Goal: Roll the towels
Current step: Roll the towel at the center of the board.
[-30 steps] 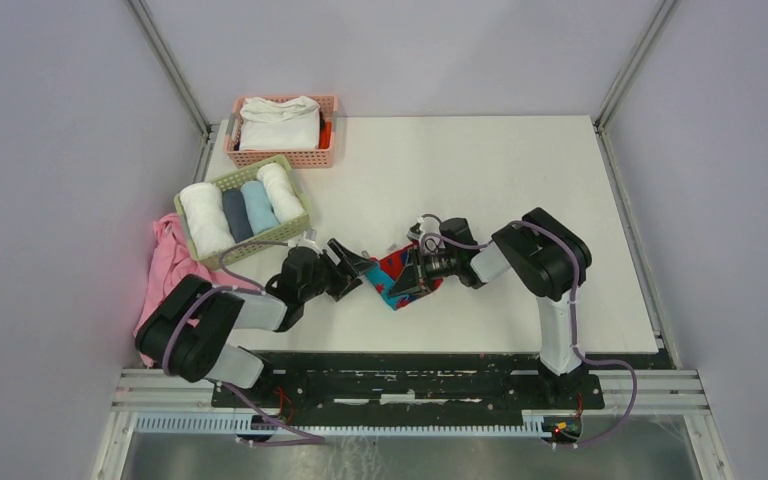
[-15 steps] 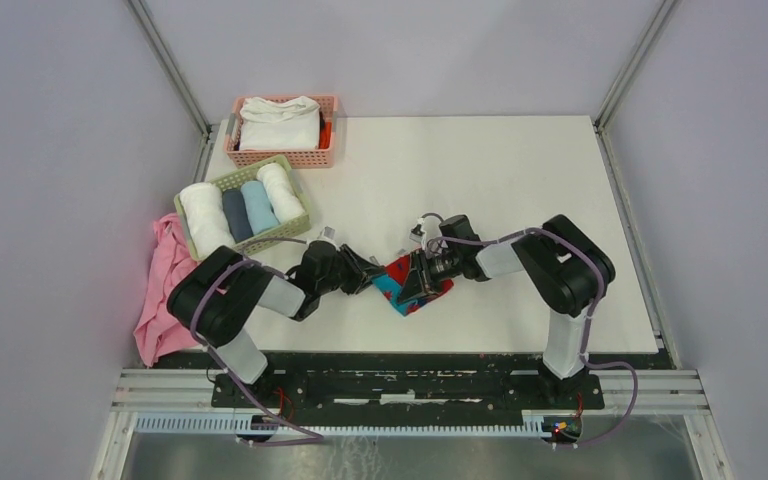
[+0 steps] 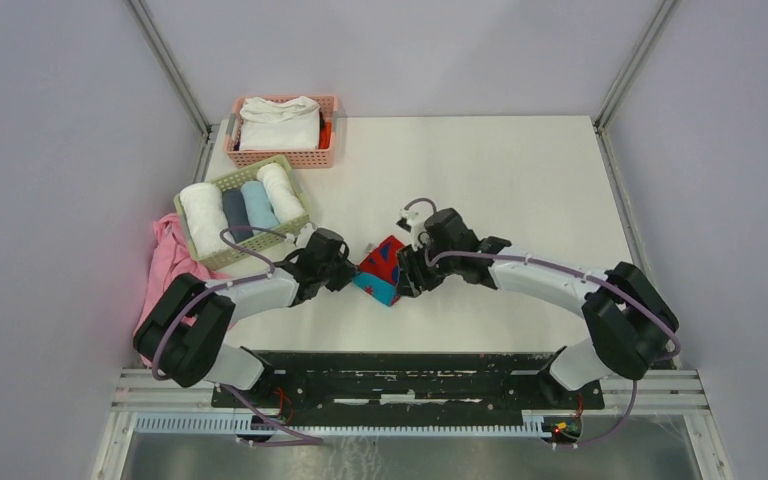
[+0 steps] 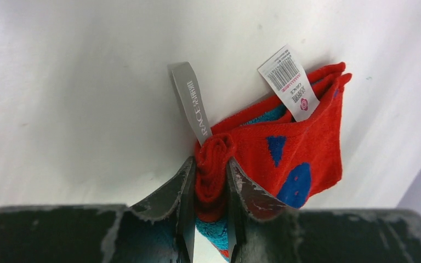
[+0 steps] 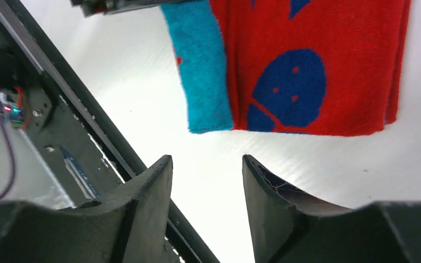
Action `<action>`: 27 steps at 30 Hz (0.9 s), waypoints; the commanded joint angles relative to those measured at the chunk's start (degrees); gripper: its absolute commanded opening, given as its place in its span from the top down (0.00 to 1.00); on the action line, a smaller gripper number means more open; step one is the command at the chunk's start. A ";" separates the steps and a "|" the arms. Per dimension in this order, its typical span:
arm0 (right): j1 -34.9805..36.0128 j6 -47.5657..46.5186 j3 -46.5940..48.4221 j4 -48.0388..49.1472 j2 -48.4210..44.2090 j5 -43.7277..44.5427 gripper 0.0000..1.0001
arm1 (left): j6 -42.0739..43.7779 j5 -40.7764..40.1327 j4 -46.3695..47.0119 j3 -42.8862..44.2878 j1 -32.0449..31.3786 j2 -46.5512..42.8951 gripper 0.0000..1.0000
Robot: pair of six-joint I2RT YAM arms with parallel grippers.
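The red towel [image 3: 382,268] with teal-blue marks lies folded in a small bundle at the table's front middle. My left gripper [image 4: 208,167] is shut on a bunched, rolled edge of the red towel [image 4: 301,137], beside its grey loop tag [image 4: 192,101] and white barcode label [image 4: 289,82]. My right gripper [image 5: 207,161] stands open just short of the towel [image 5: 318,66], nothing between its fingers. In the top view the left gripper [image 3: 352,277] and right gripper [image 3: 407,273] flank the towel. A light blue towel [image 3: 258,205] is rolled in the green basket; a folded white towel [image 3: 280,122] fills the pink one.
The green basket [image 3: 252,246] at the left holds several rolled towels. The pink basket [image 3: 285,157] sits at the back left corner. A plain pink cloth [image 3: 165,270] hangs off the table's left edge. The black base rail [image 5: 82,126] runs close in front of the right gripper.
My left gripper closed on the towel's bunched edge. My right gripper opened, let go of the towel and drew back slightly. The towel shifted a little to the left.
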 commanded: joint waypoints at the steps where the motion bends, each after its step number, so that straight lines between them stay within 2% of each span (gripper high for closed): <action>1: 10.39 -6.68 1.13 1.86 -3.17 19.82 0.42 | 1.33 -9.08 -13.25 0.56 -0.28 -3.15 0.75; 5: 16.37 -10.37 1.69 6.63 -0.88 27.29 0.34 | 0.93 -10.90 -16.54 0.75 -0.38 -4.36 0.75; 14: 24.90 -17.39 5.03 14.78 7.52 38.97 0.33 | -0.13 -10.56 -17.73 0.30 -0.38 -5.69 0.73; 18: 26.19 -19.47 6.39 15.28 11.13 41.17 0.33 | -0.11 -10.45 -17.67 0.25 -0.44 -5.58 0.73; 23: 26.51 -18.86 8.45 10.63 15.00 40.96 0.38 | -1.23 -10.44 -17.32 -0.29 -0.45 -5.48 0.73; 27: 26.77 -16.41 8.35 5.49 16.27 40.31 0.48 | -3.12 -10.46 -17.39 -1.03 -0.46 -5.77 0.72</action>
